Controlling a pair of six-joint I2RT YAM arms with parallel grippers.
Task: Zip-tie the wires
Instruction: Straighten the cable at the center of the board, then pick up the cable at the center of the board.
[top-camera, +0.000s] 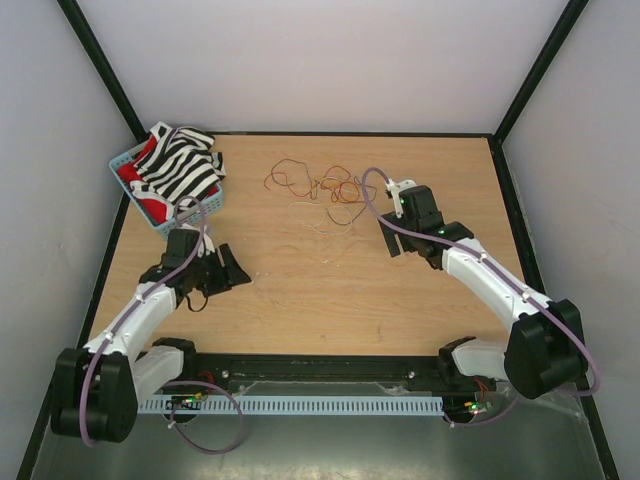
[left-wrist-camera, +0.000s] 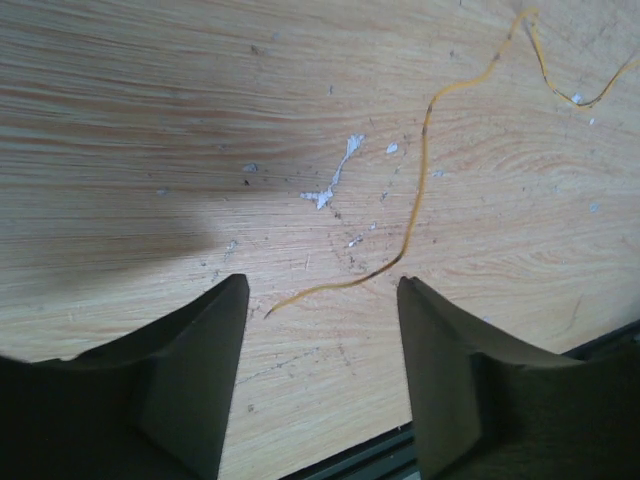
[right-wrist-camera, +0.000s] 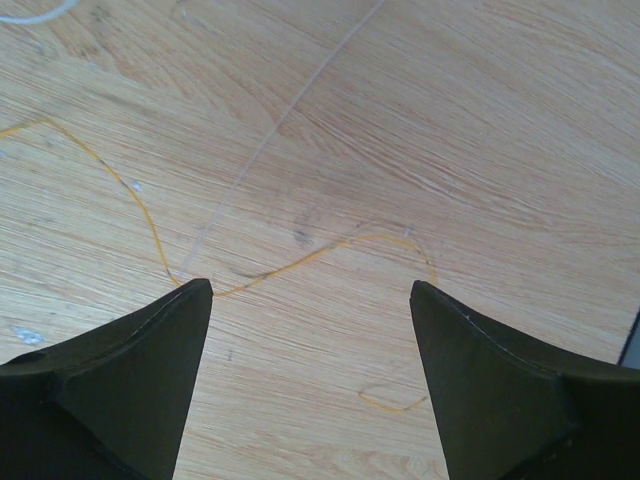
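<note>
A light wooden table (top-camera: 320, 300) is being shown, and white walls (top-camera: 330, 60) and black corner posts (top-camera: 102, 65) are being seen around it. The wires (top-camera: 320, 188) are being seen lying in a loose tangle at the far middle of the table. A blue basket (top-camera: 122, 165) with a striped cloth (top-camera: 180, 165) is being seen at the far left.

Close up, small white flecks (left-wrist-camera: 335, 180) are being shown on the wood. The left claw (left-wrist-camera: 322, 290) is being held partly open over the near left, with nothing gripped. The end of an orange wire (left-wrist-camera: 425, 150) is lying on the wood below it.

The right claw (right-wrist-camera: 310, 290) is being held wide open just right of the tangle, with nothing gripped. An orange strand (right-wrist-camera: 300, 262) is being seen on the wood under it. A pale straight line (right-wrist-camera: 290, 113) is being seen there too. Whether it is the zip tie or a wire cannot be told.
</note>
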